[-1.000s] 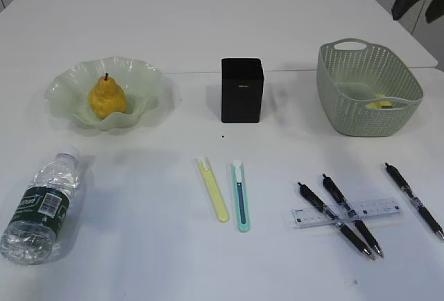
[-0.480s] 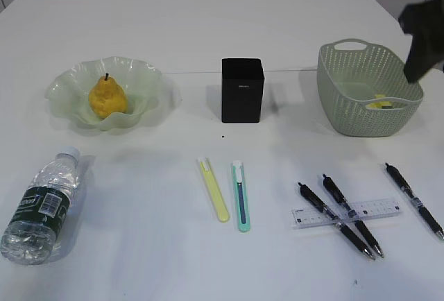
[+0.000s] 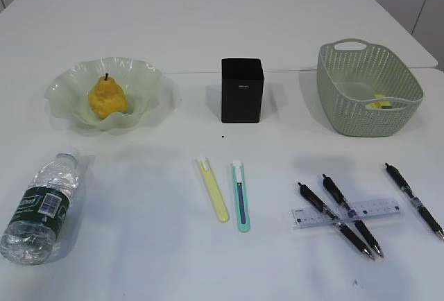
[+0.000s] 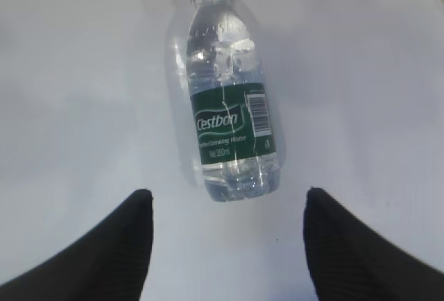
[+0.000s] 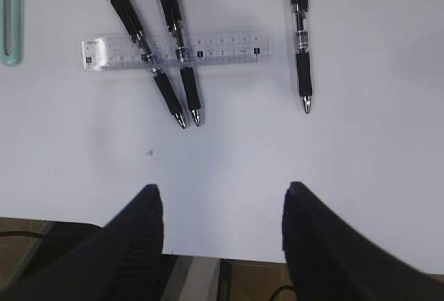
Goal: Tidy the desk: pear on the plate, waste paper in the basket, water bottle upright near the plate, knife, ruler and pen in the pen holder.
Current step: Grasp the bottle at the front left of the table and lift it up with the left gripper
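The pear (image 3: 106, 98) sits in the plate (image 3: 142, 79). The water bottle (image 3: 40, 207) lies on its side at the front left, and my open left gripper (image 4: 227, 193) hovers just short of the base of the bottle (image 4: 229, 100). A yellow knife (image 3: 214, 190) and a teal knife (image 3: 240, 195) lie in front of the pen holder (image 3: 242, 89). Two black pens (image 3: 336, 219) cross the ruler (image 3: 378, 208); a third pen (image 3: 414, 200) lies to the right. My open right gripper (image 5: 222, 187) hangs over the desk's front edge, near the ruler (image 5: 222, 48) and pens (image 5: 146, 55). Both grippers are out of the exterior view.
The basket (image 3: 368, 96) stands at the back right with something yellow (image 3: 380, 103) inside, likely the waste paper. The desk's front edge (image 5: 229, 252) shows under the right gripper. The teal knife (image 5: 10, 16) is at the left edge of the right wrist view.
A dark part of the right arm showed at the exterior view's top right, dropped lower by the basket, and is now gone from that view. The objects have not moved.
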Controlling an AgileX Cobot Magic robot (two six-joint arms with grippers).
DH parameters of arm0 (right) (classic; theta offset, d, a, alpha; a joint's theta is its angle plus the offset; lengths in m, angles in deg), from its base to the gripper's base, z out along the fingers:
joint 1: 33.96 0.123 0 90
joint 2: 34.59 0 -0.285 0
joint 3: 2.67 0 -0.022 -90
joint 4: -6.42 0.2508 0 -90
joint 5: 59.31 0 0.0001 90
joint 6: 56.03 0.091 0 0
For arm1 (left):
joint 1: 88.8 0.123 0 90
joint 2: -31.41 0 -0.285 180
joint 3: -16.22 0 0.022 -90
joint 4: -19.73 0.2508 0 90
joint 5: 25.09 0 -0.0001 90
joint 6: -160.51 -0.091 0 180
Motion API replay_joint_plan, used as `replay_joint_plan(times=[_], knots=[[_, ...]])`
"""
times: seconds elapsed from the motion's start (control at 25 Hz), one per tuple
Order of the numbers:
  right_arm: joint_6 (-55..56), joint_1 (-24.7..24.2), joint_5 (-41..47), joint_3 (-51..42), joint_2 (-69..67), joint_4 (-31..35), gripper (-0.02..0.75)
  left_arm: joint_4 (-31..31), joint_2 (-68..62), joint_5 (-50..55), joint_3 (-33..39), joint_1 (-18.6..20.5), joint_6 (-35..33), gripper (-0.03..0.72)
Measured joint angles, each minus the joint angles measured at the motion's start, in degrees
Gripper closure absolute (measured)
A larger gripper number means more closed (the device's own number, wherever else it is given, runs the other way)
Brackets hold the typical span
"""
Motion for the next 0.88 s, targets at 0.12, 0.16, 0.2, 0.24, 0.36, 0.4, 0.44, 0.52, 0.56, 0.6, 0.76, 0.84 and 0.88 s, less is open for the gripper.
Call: replay_joint_plan(times=[0.12,0.16,0.2,0.24,0.36,0.4,0.44,0.52,0.56,0.6,0.76,0.84,0.88], knots=[[-0.39,0.00,0.48,-0.24,1.49,0.00,0.328,0.14,0.00,-1.59,0.00,0.00,0.00,0.211],[-0.51,0.00,0.48,-0.24,1.58,0.00,0.328,0.19,0.00,-2.11,0.00,0.00,0.00,0.216],[-0.51,0.00,0.48,-0.24,1.62,0.00,0.328,0.19,-0.11,-2.69,0.00,0.00,0.00,0.221],[-0.62,0.00,0.48,-0.24,1.62,0.00,0.328,0.03,-0.38,-2.94,0.00,0.00,0.00,0.225],[-0.62,0.00,0.48,-0.24,1.62,0.00,0.328,-1.03,-2.31,-2.94,0.00,0.00,0.00,0.223],[-0.62,0.00,0.48,-0.24,1.62,0.02,0.328,-1.13,-3.33,-2.94,0.00,0.00,0.00,0.218],[-0.62,0.00,0.48,-0.24,1.62,0.02,0.328,-1.12,-4.39,-2.94,0.00,0.00,0.00,0.212],[-0.62,0.00,0.17,-0.24,1.62,0.02,0.328,-0.99,-6.36,-2.94,0.00,0.00,0.00,0.204],[-0.62,0.00,-0.11,-0.24,1.62,0.02,0.328,-0.88,-7.53,-2.94,-0.22,0.00,0.00,0.202],[-0.62,0.00,-0.24,-0.24,1.62,0.02,0.328,-0.74,-8.75,-2.94,-0.73,0.00,0.00,0.201],[-0.62,0.00,-0.85,-0.24,1.62,0.02,0.328,-0.63,-14.41,-2.94,-4.31,0.00,0.00,0.200],[-0.72,0.00,-0.95,-0.24,1.62,0.02,0.328,-0.63,-18.22,-2.46,-6.76,0.00,0.00,0.199],[-0.72,0.00,-0.95,-0.24,1.62,0.02,0.328,-0.63,-20.06,-2.02,-7.86,0.00,0.00,0.199]])
